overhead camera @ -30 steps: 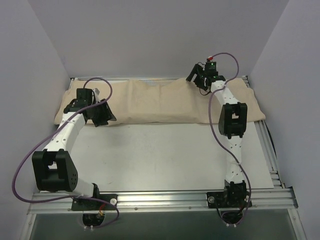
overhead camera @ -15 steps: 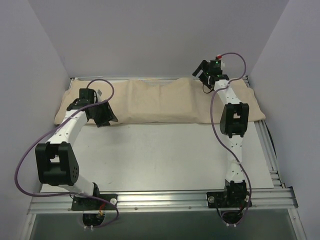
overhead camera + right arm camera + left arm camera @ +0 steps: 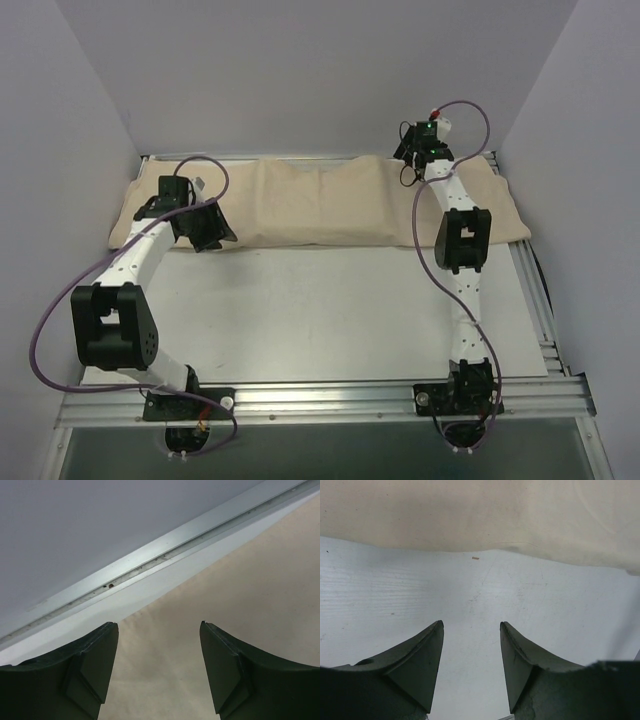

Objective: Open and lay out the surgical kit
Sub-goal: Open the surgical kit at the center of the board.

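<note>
Cloth wrap (image 3: 320,200) lies along the table's (image 3: 330,310) far side. Left gripper (image 3: 471,623) gapes empty beside its near edge, and right gripper (image 3: 158,623) gapes empty above its far edge.

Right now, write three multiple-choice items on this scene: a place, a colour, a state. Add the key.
1. Where on the table does the cloth wrap lie? A near edge; B far edge; C left side only.
2. The cloth wrap's colour? A blue; B green; C beige.
3. The left gripper is: A shut on the cloth wrap; B open, empty; C shut on a tray.
Key: 1 B, it spans the far side in the top view. 2 C, beige in every view. 3 B, jaws apart over bare table.
</note>
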Controlling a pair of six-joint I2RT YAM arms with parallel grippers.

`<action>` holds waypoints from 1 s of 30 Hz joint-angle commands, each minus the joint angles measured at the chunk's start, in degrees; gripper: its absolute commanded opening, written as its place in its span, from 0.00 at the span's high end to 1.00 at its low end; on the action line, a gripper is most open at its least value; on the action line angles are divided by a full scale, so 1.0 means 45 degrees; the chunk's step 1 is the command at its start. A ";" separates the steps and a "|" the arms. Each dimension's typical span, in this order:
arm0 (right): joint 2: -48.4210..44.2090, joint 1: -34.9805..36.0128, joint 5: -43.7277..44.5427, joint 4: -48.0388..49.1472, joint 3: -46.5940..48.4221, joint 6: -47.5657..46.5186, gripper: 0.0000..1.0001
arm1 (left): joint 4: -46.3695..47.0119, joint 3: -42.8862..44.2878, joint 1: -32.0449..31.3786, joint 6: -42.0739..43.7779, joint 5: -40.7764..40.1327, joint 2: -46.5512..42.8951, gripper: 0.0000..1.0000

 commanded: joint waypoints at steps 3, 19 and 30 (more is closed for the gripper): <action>0.0408 0.0388 0.1037 -0.0443 0.0658 -0.1715 0.35 | 0.0570 0.0235 -0.0043 0.0197 0.0296 -0.0063 0.42; 0.1326 0.0759 0.2016 -0.0581 0.0873 -0.3494 0.59 | 0.0648 -0.0077 0.0074 0.0216 0.0452 -0.0044 0.42; 0.1678 0.0662 0.1645 -0.0814 0.1166 -0.3417 0.46 | 0.0687 -0.0195 0.0113 0.0158 0.0648 -0.0122 0.43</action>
